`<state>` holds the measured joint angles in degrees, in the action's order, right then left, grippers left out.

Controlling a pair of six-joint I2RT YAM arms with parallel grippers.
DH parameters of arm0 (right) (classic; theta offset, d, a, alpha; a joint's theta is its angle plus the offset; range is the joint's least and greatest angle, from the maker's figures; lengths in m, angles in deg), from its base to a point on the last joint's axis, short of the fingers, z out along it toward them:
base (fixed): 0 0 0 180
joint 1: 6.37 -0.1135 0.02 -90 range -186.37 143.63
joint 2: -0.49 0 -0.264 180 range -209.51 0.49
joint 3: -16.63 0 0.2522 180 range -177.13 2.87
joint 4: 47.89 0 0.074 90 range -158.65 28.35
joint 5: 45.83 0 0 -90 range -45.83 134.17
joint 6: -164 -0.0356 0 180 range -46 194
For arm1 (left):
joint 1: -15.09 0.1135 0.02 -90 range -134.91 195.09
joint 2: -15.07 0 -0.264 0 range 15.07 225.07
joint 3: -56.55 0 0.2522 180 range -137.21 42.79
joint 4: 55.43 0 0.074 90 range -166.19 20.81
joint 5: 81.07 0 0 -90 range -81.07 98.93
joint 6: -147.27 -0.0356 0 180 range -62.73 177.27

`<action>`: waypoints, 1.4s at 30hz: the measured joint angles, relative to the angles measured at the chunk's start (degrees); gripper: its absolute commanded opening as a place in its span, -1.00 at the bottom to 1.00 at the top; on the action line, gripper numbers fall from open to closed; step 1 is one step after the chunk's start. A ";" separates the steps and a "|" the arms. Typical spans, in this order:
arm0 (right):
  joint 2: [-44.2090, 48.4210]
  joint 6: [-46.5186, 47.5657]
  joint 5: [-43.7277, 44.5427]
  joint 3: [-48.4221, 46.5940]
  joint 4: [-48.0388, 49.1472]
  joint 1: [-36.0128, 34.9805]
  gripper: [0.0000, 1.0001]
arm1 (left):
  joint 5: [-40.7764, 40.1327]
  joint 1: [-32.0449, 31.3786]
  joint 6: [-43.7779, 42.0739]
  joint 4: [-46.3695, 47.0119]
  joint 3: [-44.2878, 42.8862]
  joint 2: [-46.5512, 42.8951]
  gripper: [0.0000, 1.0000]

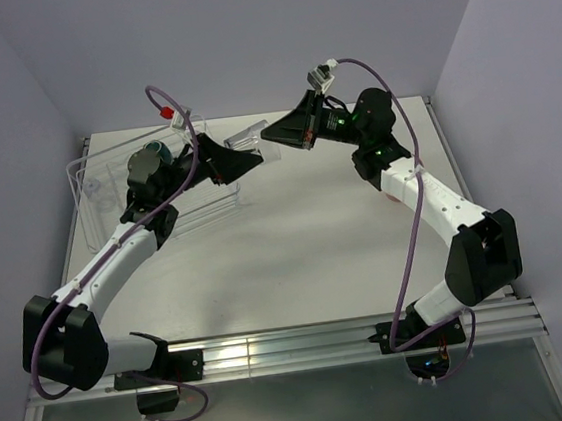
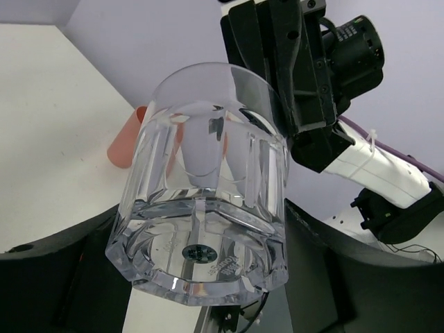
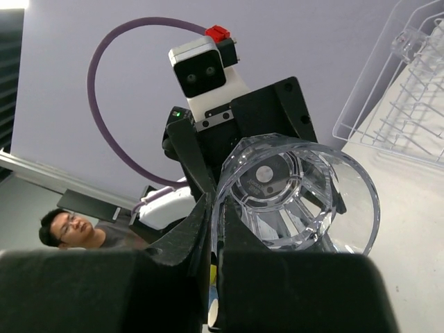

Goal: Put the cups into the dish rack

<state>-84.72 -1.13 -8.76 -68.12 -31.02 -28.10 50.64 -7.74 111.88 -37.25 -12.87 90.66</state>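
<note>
A clear tumbler (image 1: 253, 136) is held in the air between both arms, lying sideways above the table's back middle. My right gripper (image 1: 275, 131) is shut on its rim, one finger inside and one outside the wall (image 3: 216, 229). My left gripper (image 1: 239, 160) holds the tumbler's thick base (image 2: 201, 257), with a jaw touching each side. The tumbler fills the left wrist view (image 2: 208, 180) and the right wrist view (image 3: 298, 194). The see-through dish rack (image 1: 108, 188) stands at the back left and holds a dark green mug (image 1: 154, 151). A salmon-pink cup (image 2: 125, 142) stands on the table under my right arm.
The rack's ribbed wall and wires show at the right of the right wrist view (image 3: 409, 90). Purple cables loop above both wrists. A person (image 3: 69, 225) sits beyond the table's near edge. Walls close the table at the back and sides.
</note>
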 measured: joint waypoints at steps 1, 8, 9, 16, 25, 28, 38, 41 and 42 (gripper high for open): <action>-0.02 0.37 0.09 0.00 -0.33 -0.07 -1.00 | 0.13 0.04 0.11 -0.17 0.04 0.00 -0.01; -0.02 8.11 1.51 -2.69 -9.18 -0.79 -0.83 | 0.55 0.42 -0.04 -2.93 0.07 -0.02 -1.00; -0.02 9.51 1.90 -3.32 -10.95 -0.92 -0.68 | 0.55 0.46 -0.11 -3.28 0.07 -0.02 -1.00; 0.13 18.82 6.47 -4.26 -20.85 -2.47 -0.21 | -3.85 0.46 -2.60 -11.85 0.02 -1.68 -1.00; 1.99 27.21 13.90 -5.25 -32.50 -2.99 -0.14 | -8.98 2.36 -5.95 -22.12 -1.11 -4.74 -1.00; 3.74 28.79 17.31 -5.25 -35.12 -2.56 -0.14 | -10.80 3.58 -7.58 -26.01 -2.82 -6.10 -1.00; 6.86 35.43 34.73 -5.66 -46.07 -1.81 -0.14 | -28.02 6.60 -17.03 -51.65 -19.80 -2.56 -1.00; 6.86 37.09 39.08 -5.57 -48.41 -1.79 -0.14 | -34.93 6.95 -20.17 -57.42 -23.52 0.48 -1.00; 6.86 37.55 40.44 -5.46 -48.98 -1.77 -0.14 | -37.00 7.13 -21.14 -59.65 -24.48 1.68 -1.00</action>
<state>-77.86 36.42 31.68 -73.58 -80.00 -29.87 13.64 -0.61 90.75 -96.90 -37.35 92.35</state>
